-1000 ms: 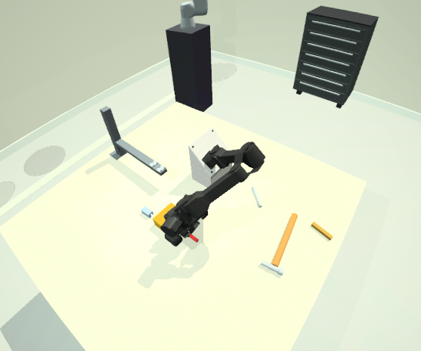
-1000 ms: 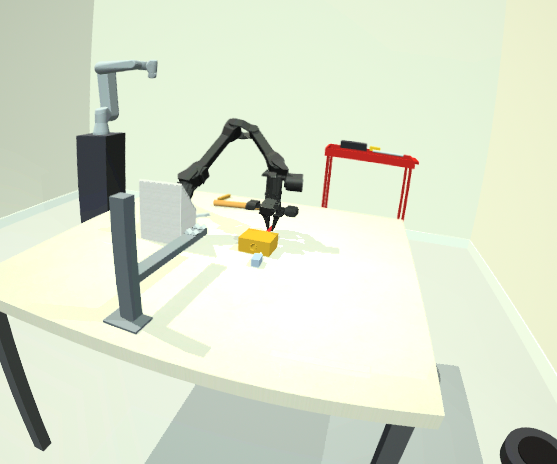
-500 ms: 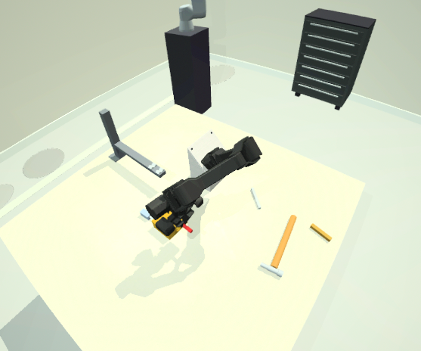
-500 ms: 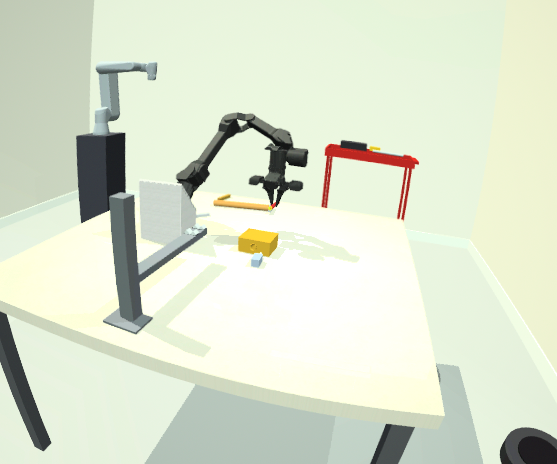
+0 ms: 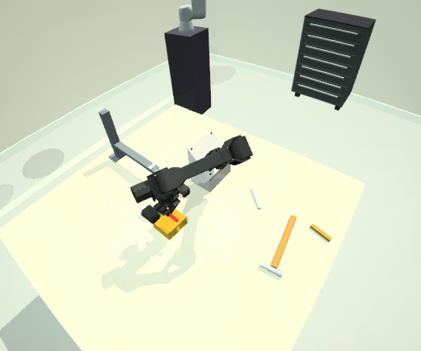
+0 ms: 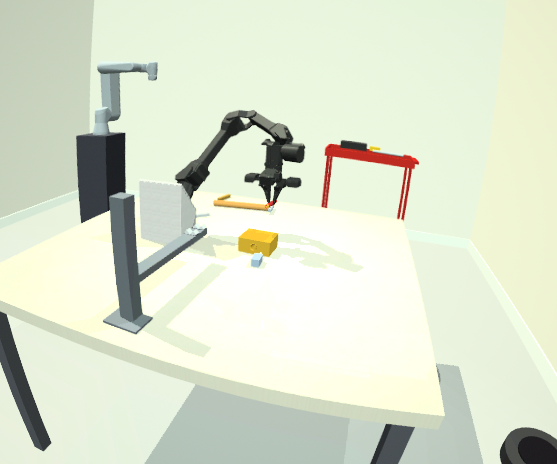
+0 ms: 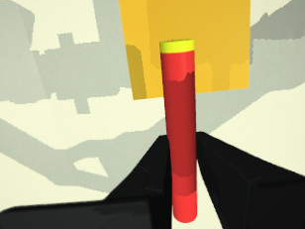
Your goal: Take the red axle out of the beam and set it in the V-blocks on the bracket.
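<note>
My gripper (image 5: 171, 212) (image 6: 271, 204) (image 7: 180, 142) is nearly closed, its two fingers clamped on the red axle (image 5: 173, 217) (image 6: 269, 205) (image 7: 181, 123). The axle lies between my jaws; its yellow-banded end projects ahead of them, the plain red end a little behind. The yellow beam (image 5: 169, 225) (image 6: 258, 242) (image 7: 198, 29) sits on the table below my jaws, axle out of it. Step in hand, as I judge it: transfer to the bracket (image 5: 137, 156) (image 6: 169, 252). Next move: carry the axle clear above the beam, align it over the V-blocks (image 5: 153, 166) (image 6: 195, 230) beyond my jaws, then lower it level.
</note>
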